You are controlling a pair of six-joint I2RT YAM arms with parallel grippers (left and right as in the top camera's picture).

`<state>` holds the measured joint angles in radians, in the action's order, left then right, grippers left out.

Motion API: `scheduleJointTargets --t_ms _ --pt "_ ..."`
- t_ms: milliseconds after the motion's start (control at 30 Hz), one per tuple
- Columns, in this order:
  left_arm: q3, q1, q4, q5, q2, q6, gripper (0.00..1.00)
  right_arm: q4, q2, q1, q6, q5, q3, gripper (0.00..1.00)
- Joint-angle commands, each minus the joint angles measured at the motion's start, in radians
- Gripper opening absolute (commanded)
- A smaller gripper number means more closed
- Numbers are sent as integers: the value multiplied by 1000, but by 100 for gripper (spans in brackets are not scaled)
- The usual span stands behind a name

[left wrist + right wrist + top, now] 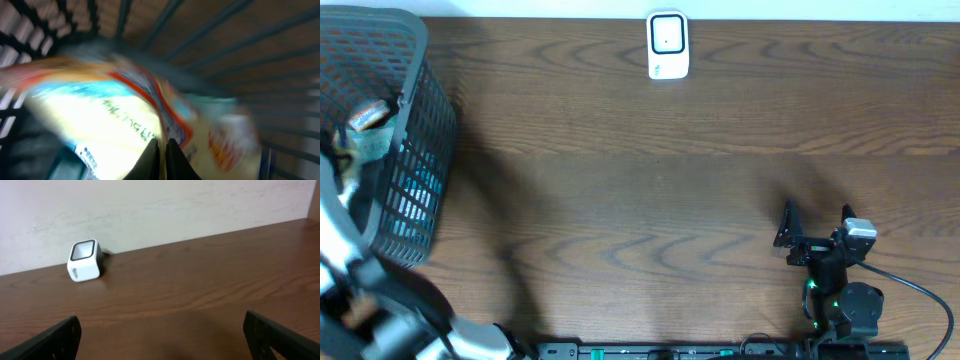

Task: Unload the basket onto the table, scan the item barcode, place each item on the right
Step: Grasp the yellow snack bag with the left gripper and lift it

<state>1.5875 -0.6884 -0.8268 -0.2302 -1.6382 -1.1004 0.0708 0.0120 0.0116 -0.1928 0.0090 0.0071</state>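
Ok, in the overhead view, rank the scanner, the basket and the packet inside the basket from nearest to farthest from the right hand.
Measured from the right hand in the overhead view:
1. scanner: at the table's far edge, ahead and to the hand's left.
2. basket: at the far left of the table, with its mesh wall facing the hand.
3. packet: inside the basket, beyond that wall.

Overhead: looks straight down on the brown wooden table [670,180]. Left wrist: blurred, very near, inside the dark plastic lattice basket [420,170]. Right wrist: low, facing across the table to the white box-shaped scanner [85,261], shared with overhead.
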Motion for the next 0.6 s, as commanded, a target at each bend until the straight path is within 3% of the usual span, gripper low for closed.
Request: scheduleJointTargets --t_ms 0,133,300,333,367,400,567 --pt "40 -4 -2 36 167 31 7 3 -5 -11 7 8 -2 99" --pt "40 -2 -3 35 258 31 7 3 -5 -11 7 8 -2 99" --pt "39 -2 -42 31 233 30 8 3 -5 -11 7 8 -2 99" --pt "39 -2 -48 31 218 30 19 3 -5 -11 7 8 -2 99" --pt "38 -2 -49 31 200 30 45 3 -5 -11 7 8 -2 99" --pt "38 -3 -49 31 180 30 58 3 -5 -11 7 8 -2 99" --pt "38 -11 -39 32 45 31 87 3 -5 -11 7 8 -2 99"
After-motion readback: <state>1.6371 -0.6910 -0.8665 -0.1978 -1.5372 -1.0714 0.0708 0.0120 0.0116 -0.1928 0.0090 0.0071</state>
